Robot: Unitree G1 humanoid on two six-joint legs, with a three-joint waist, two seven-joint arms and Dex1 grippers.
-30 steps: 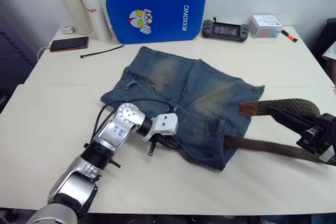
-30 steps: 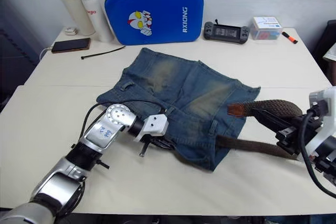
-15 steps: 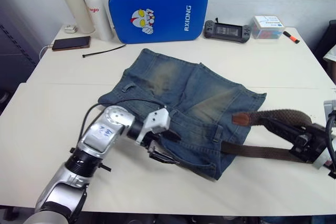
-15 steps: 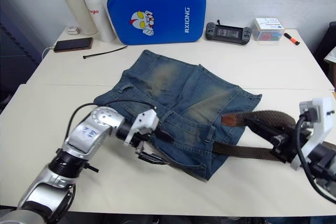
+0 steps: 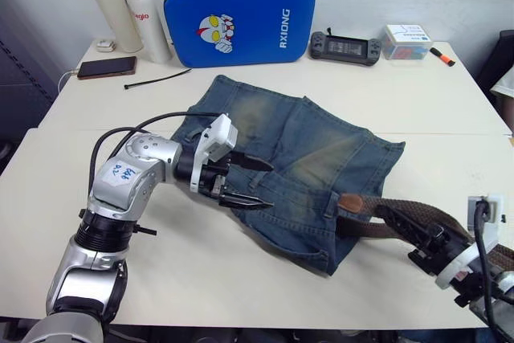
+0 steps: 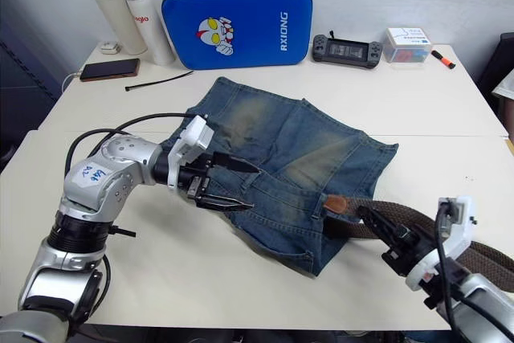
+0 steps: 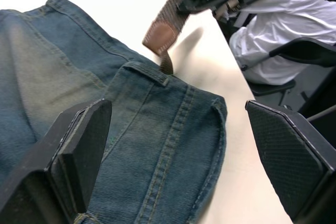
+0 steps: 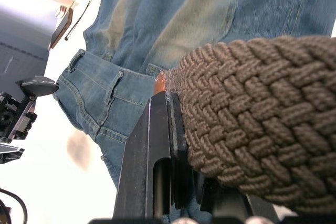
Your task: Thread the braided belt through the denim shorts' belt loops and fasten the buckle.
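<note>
The faded denim shorts (image 5: 297, 146) lie flat mid-table, waistband toward me. My left gripper (image 5: 267, 186) hovers open over the waistband's left part, its fingers (image 7: 79, 145) wide apart with nothing between them. The brown braided belt (image 5: 414, 213) runs off to the right. Its tan leather end (image 5: 350, 202) is held in the air near the waistband's right corner beside a belt loop (image 7: 147, 73). My right gripper (image 5: 405, 226) is shut on the braided belt (image 8: 247, 119) just behind that end. The buckle is out of view.
A blue case (image 5: 238, 15), two bottles (image 5: 132, 10), a phone (image 5: 105, 67) and a black cable tie (image 5: 157, 79) line the far left edge. A game console (image 5: 346, 46), a small box (image 5: 407, 40) and a marker sit far right. A person in white (image 7: 278, 51) is beyond the right edge.
My left gripper opened and rose off the waistband. The right gripper lowered the belt, keeping its tan end near the waistband's corner.
</note>
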